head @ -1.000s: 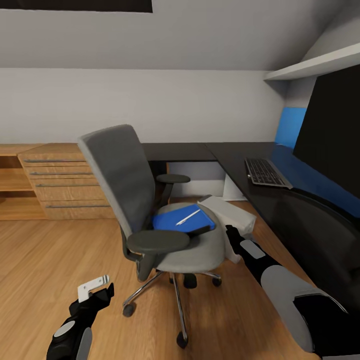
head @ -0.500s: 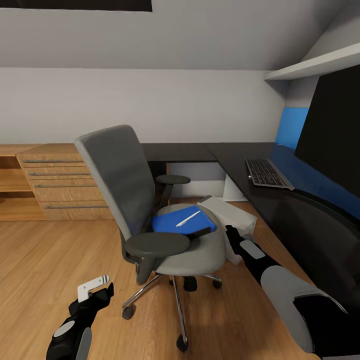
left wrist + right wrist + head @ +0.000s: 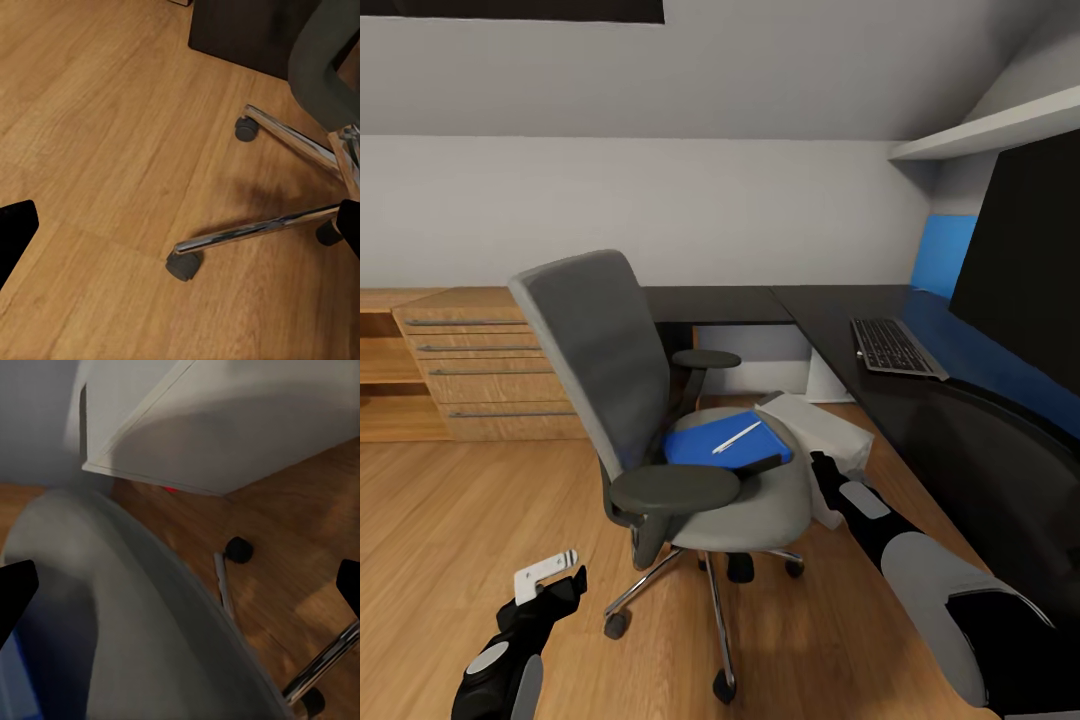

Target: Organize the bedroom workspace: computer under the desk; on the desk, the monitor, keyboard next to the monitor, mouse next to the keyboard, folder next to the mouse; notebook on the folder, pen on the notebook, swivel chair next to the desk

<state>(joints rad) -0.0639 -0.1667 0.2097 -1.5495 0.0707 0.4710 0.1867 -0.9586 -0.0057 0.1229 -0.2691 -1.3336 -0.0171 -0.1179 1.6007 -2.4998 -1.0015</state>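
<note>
The chair [image 3: 660, 420] is standing on the wood floor [image 3: 450, 510] just off the desk [image 3: 920, 400], its back turned toward the low cabinets [image 3: 480, 360]; the folder [image 3: 725, 440] is lying on its seat with a dark notebook [image 3: 760, 462] under one edge and a white pen [image 3: 736, 435] on top. The keyboard [image 3: 893, 346] is resting on the desk, beside the monitor [image 3: 1025, 250]. The computer [image 3: 815, 425] is sitting on the floor between chair and desk. The right gripper [image 3: 822, 470] is hanging just beside the seat's edge, fingers spread wide in the right wrist view, holding nothing; the left gripper [image 3: 550, 578] is hovering low over the floor near the chrome base [image 3: 262, 225], also spread wide and empty.
</note>
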